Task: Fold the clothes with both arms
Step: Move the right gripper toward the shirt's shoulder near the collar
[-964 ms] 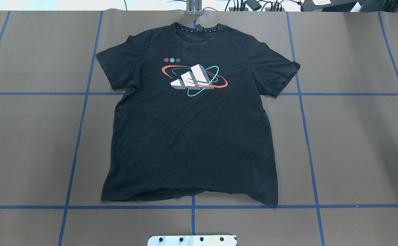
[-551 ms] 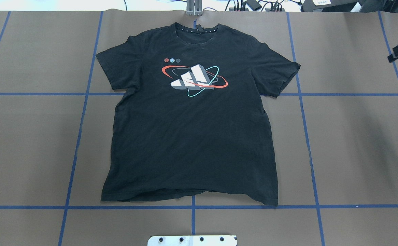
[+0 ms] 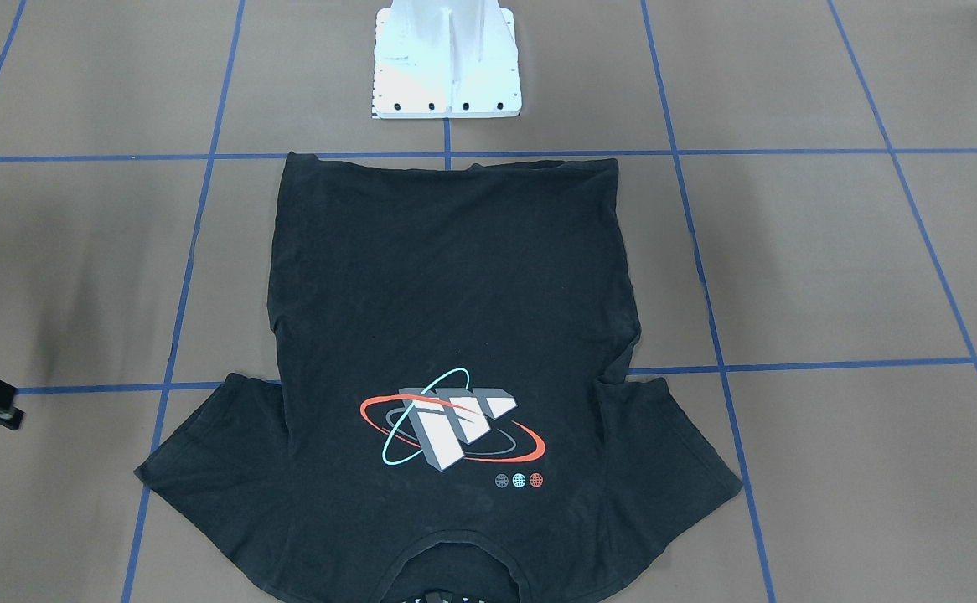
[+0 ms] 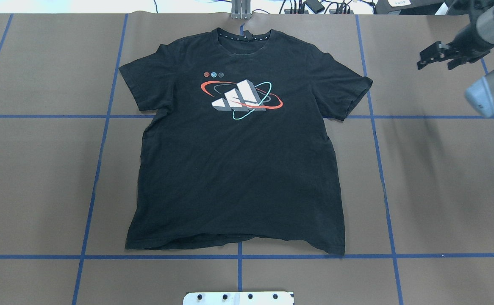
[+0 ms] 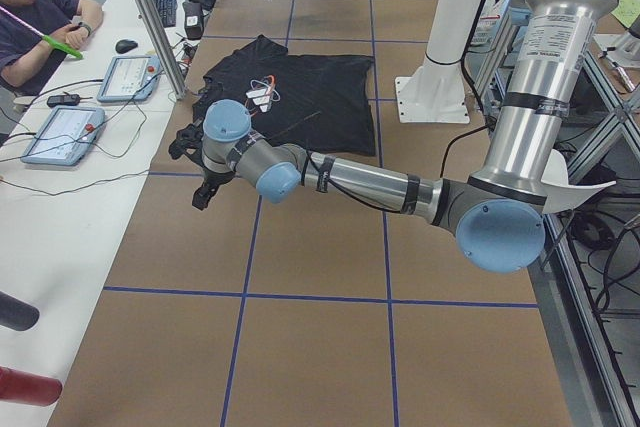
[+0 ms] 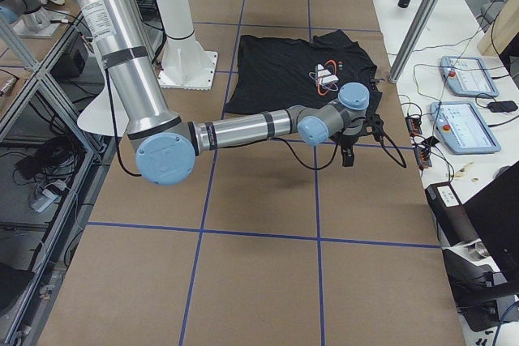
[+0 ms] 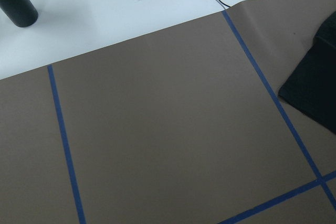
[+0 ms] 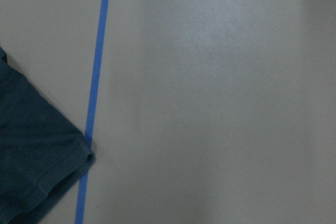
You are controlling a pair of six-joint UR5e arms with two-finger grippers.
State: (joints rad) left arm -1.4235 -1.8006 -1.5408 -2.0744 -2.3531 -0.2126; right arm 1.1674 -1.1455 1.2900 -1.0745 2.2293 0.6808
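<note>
— Shirt first: where is it lying?
— Black T-shirt (image 4: 234, 169), spread flat in the middle of the table (image 4: 442, 190), logo print (image 4: 240, 99) face up. From overhead the collar (image 4: 245, 36) points to 12 o'clock and the hem (image 4: 230, 245) to 6, toward the white pedestal base (image 4: 238, 298). Sleeves are out at roughly 10 and 2. No fold made yet, I'd say.
— Why so square?
— My reading: with the body straight along the blue tape lines (image 4: 98, 169), each arm gets a mirror-image side to work, a sleeve and a hem corner apiece.
— And the grippers?
— Right gripper (image 4: 435, 63) sits at 2 o'clock of the shirt, above the table and well apart from the sleeve (image 4: 351, 91) on its side. Its jaws look parted, with nothing in them. Its wrist camera looks down on that sleeve's corner (image 8: 37, 166) at 8 o'clock of its view, so I judge it's lining up for the sleeve or shoulder.
— The left one?
— Left gripper (image 5: 203, 185) shows properly only from the table's end, hanging over bare table off the shirt's other side, clear of the cloth. Its jaws are wide open. Its wrist camera catches just a black edge of cloth (image 7: 315, 87) at 3 o'clock.
— Next call?
— Probably both need to land on matching points together. If one grips off-centre, the fold goes crooked.
</note>
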